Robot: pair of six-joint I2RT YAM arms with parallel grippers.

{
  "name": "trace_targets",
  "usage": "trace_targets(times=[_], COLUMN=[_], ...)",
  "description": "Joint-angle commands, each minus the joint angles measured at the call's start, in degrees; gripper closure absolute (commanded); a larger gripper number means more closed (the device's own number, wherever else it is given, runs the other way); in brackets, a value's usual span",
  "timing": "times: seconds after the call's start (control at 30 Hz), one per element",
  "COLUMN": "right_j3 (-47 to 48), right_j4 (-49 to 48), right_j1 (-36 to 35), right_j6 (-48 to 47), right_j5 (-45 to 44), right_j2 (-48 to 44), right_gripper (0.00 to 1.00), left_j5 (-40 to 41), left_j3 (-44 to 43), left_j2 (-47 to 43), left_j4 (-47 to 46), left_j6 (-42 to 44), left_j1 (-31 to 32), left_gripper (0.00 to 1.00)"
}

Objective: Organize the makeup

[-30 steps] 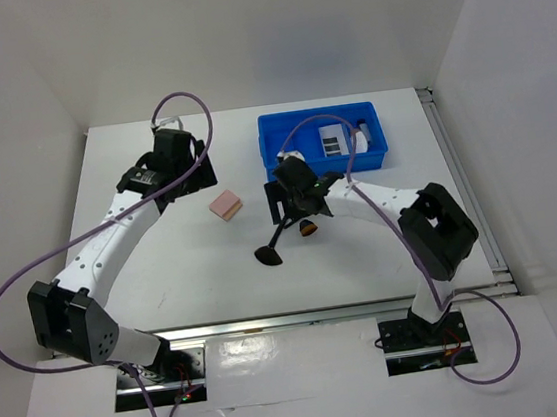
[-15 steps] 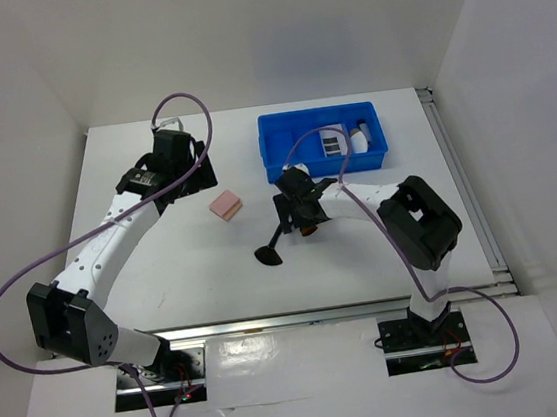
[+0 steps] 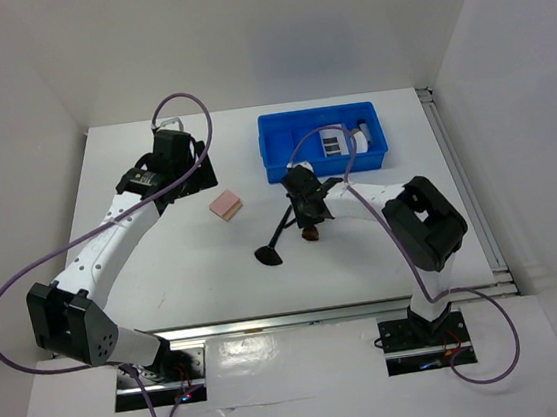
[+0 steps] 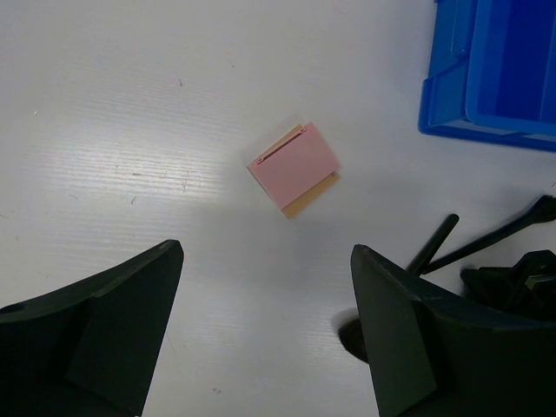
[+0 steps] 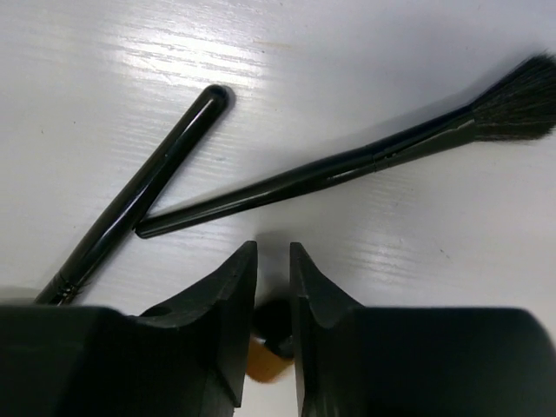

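The stubby orange-brown brush (image 5: 265, 360) sits on the worktop (image 3: 185, 269) just in front of the blue bin (image 3: 275, 159), near the middle of the surface. The right gripper (image 5: 272, 250) has come in around it. In the right wrist view the jaws stand close together, and the brush's dark collar fills the narrow gap between them, so it reads as clamped. The brush looks light and rigid in the handle and soft only at the bristles. The collar or handle is the place to hold it, since squeezing the bristle end would splay it and let it slip. Being short and rounded, it may twist in the jaws if caught off-centre.

Just beyond the fingertips two thin black brushes lie crossed: one with a fanned tip (image 5: 347, 169) and one with a glossy round-ended handle (image 5: 139, 217). Both are slim, smooth and prone to roll, so they are best pinched across the mid-handle.

Further left the pink sponge (image 4: 294, 168) lies flat, soft and compressible. The left gripper (image 4: 267, 252) hangs above it with its jaws spread wide, holding nothing.

Inside the bin are the pale palette (image 3: 332, 142) and the white egg-shaped piece (image 3: 359, 141).
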State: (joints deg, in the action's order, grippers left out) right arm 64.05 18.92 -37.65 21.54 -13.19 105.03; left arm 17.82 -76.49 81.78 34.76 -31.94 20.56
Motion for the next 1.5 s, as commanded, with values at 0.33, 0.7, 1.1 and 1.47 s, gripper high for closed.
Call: trace_targets(times=[0.33, 0.7, 1.1, 1.47], right_j3=[3.79, 0.11, -3.06, -3.67], right_j4=[5.86, 8.5, 7.36, 6.3], right_j1=[0.03, 0.03, 2.75, 3.28], right_j6=[-0.09, 0.43, 0.43, 0.52], right_j5=[-2.98, -3.95, -1.49, 1.85], right_j2=[-5.89, -11.43, -11.34, -8.36], right_gripper=[0.69, 0.03, 0.05, 0.05], left_j5=[-0.95, -1.48, -1.48, -1.48], left_j3=[-0.94, -0.42, 0.11, 0.11], left_j2=[-0.83, -0.83, -1.36, -1.89], left_j4=[-1.54, -2.07, -2.07, -2.07], left_j6=[-1.1, -1.1, -1.1, -1.1], left_j1=[0.01, 0.01, 0.01, 0.01], left_gripper=[0.08, 0.08, 0.08, 0.08])
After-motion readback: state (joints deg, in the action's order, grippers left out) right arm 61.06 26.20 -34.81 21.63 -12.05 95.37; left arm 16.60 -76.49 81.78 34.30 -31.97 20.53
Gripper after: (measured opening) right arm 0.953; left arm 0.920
